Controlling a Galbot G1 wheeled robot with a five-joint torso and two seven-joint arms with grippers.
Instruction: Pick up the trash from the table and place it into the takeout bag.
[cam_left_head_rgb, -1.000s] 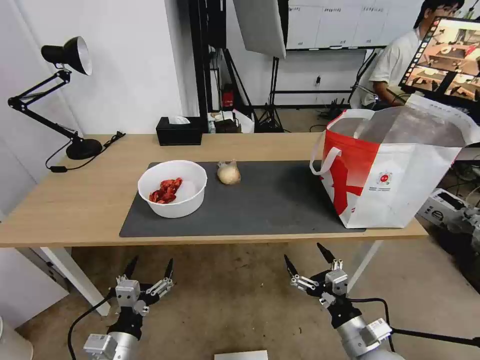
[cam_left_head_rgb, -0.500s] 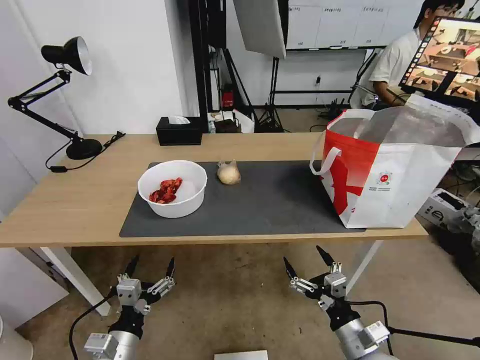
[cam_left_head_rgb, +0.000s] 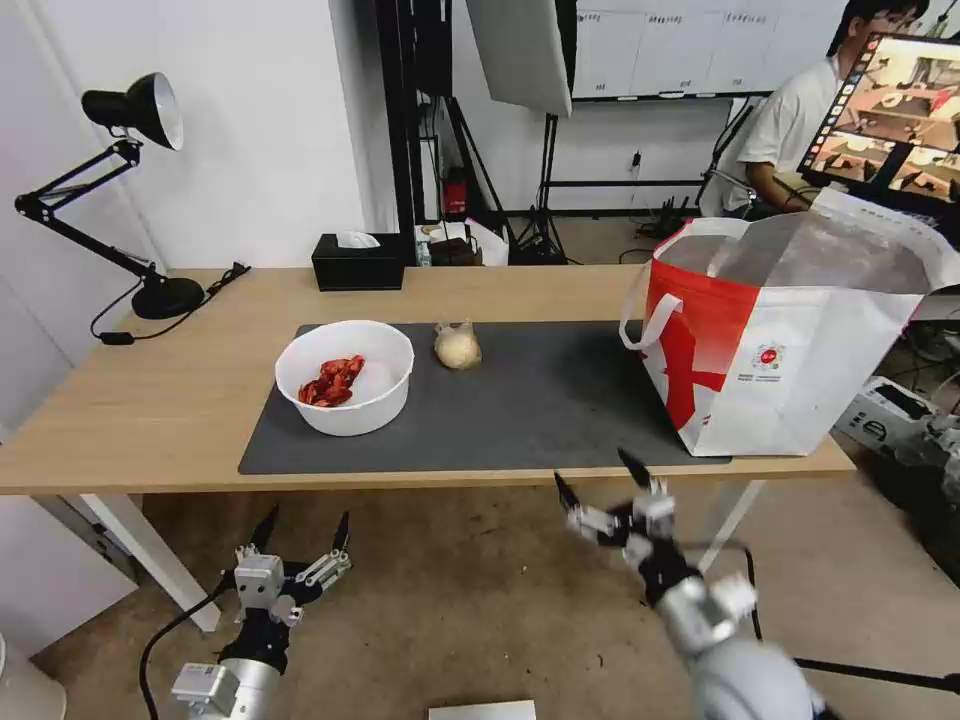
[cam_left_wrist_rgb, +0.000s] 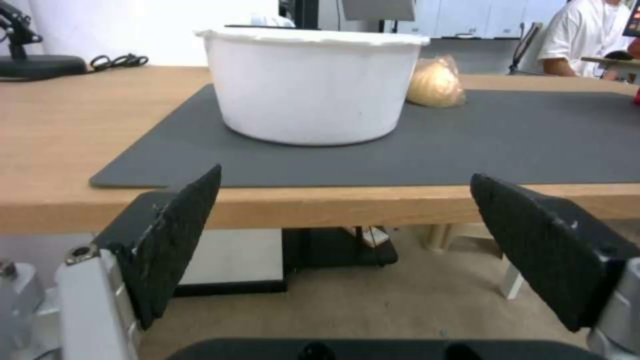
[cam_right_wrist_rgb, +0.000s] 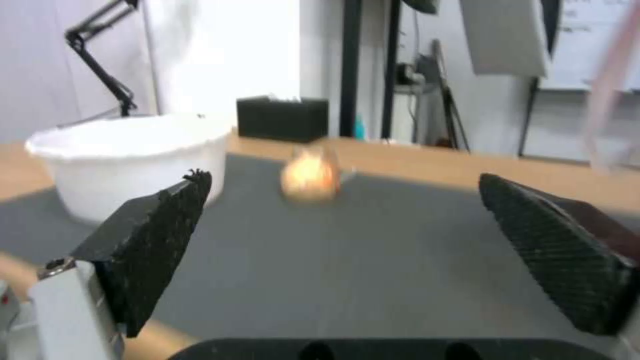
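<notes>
Head view: right gripper (cam_left_head_rgb: 603, 484) at desk (cam_left_head_rgb: 150, 400) near edge, jaws wide.
White bowl (cam_left_head_rgb: 345, 377) and small bag (cam_left_head_rgb: 457, 346) lie beyond on mat; takeout bag (cam_left_head_rgb: 780, 340) far right. Left gripper (cam_left_head_rgb: 303, 530) low, jaws wide.

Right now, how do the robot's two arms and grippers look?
Both look alike. The left gripper and the right gripper each have two black pointed fingers with textured pads, on silver metal brackets. The wrists are black, the forearms light grey. A black cable runs from each arm.
</notes>
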